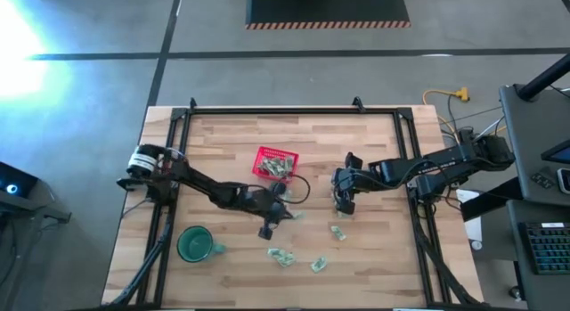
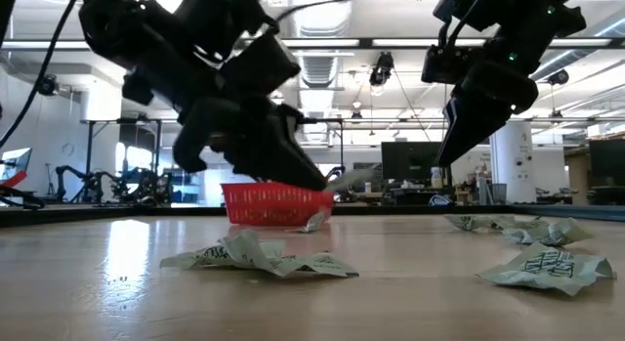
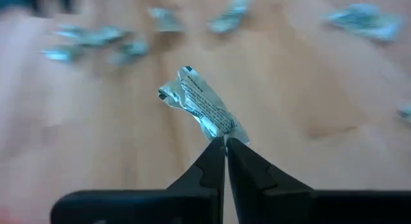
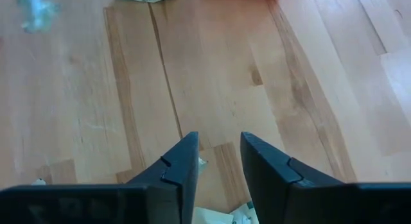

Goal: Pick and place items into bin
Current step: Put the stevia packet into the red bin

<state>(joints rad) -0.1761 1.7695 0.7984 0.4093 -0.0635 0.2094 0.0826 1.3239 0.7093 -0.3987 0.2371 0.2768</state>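
Transport is the step in hand — the left gripper (image 3: 225, 142) has its fingers pinched tight on one wrapped piece (image 3: 200, 108), lifted off the surface just beside the red basket (image 1: 275, 164). Next it must swing over the rim and let go. The right gripper (image 4: 218, 161), fingers spread, hovers over loose pieces (image 1: 338, 232).

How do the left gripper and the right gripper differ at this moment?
The left gripper is shut on a wrapped piece; the right gripper is open and holds nothing. The left gripper is just in front of the red basket; the right gripper is farther off, over loose pieces. Both have two dark fingers.
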